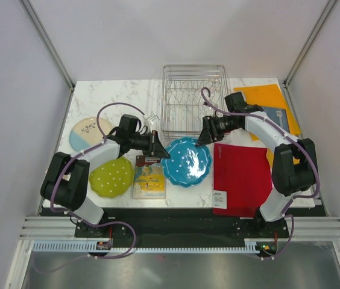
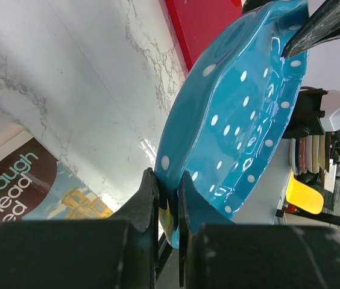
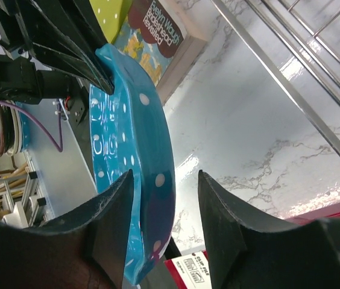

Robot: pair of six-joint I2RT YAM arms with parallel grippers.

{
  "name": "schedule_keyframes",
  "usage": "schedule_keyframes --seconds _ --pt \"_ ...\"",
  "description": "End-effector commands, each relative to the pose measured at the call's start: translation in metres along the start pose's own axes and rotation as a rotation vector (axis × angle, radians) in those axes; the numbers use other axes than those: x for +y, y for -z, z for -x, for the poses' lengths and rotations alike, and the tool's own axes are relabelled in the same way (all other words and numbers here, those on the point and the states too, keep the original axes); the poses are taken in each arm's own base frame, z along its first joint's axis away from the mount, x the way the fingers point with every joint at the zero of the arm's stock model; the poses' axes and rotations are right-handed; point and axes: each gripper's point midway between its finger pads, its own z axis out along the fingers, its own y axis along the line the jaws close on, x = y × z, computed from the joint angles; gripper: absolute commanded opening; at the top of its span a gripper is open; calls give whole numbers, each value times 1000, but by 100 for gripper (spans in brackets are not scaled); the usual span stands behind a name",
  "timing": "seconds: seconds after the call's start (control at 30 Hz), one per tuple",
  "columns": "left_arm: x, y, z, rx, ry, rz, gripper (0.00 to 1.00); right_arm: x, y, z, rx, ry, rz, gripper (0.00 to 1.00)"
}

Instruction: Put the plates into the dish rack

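The teal blue plate (image 1: 187,161) with white dots hangs tilted over the marble table, between the two arms. My left gripper (image 1: 161,153) is shut on its left rim; the wrist view shows both fingers (image 2: 147,201) pinching the plate's edge (image 2: 236,114). My right gripper (image 1: 201,139) stands open around the opposite rim, and the plate (image 3: 128,138) sits between its fingers (image 3: 221,208) with a gap on one side. A lime green plate (image 1: 111,177) and a cream-and-pale-blue plate (image 1: 88,132) lie flat at the left. The dish rack (image 1: 193,99) stands at the back centre, with no plates showing in it.
An illustrated book (image 1: 149,176) lies under the left gripper, between the green and teal plates. A red folder (image 1: 242,177) lies at the front right, and an orange folder (image 1: 266,96) at the back right. Rack wires (image 3: 314,54) run close to the right wrist.
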Motion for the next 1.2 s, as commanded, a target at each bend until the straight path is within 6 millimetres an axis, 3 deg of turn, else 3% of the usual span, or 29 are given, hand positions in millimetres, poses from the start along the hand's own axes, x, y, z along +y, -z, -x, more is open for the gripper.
schedule_keyframes --seconds 0.0,0.13,0.23,0.3,0.37,0.43,0.5,0.53,0.63,0.67,0.8,0.87,1.03,1.1,1.17 --pt "-35 5 22 -33 -97 -149 2 7 -1 1 17 34 41 54" --pt "-32 4 24 -40 -102 -139 2 10 -1 -5 35 65 44 52" --pt "-30 2 26 -40 -104 -135 2 13 -1 -9 46 72 46 39" --pt "-29 2 28 -45 -108 -129 2 14 -1 -11 50 77 50 17" --pt "-26 0 31 -51 -112 -119 3 16 -1 -12 54 87 58 4" --pt "-23 -1 36 -64 -125 -100 4 18 1 -12 56 96 62 0" --pt "-19 4 47 -96 -130 -63 22 21 8 -4 46 146 35 0" --pt "-24 11 58 -125 -159 -51 37 21 13 1 38 170 15 0" --pt "-27 37 79 -177 -225 10 53 22 41 33 -16 219 -43 0" --pt "-33 50 87 -207 -269 31 55 29 53 54 -58 254 -54 0" --pt "-44 85 96 -262 -407 120 62 19 82 100 -142 266 -132 0" --pt "-41 93 97 -286 -448 174 65 14 96 124 -197 285 -215 0" --pt "-9 105 119 -357 -446 381 65 -24 139 206 -476 255 -529 0" --pt "-1 106 124 -368 -443 415 65 -33 169 243 -640 228 -679 0" --pt "0 105 127 -386 -448 408 64 -41 200 264 -787 183 -826 0"
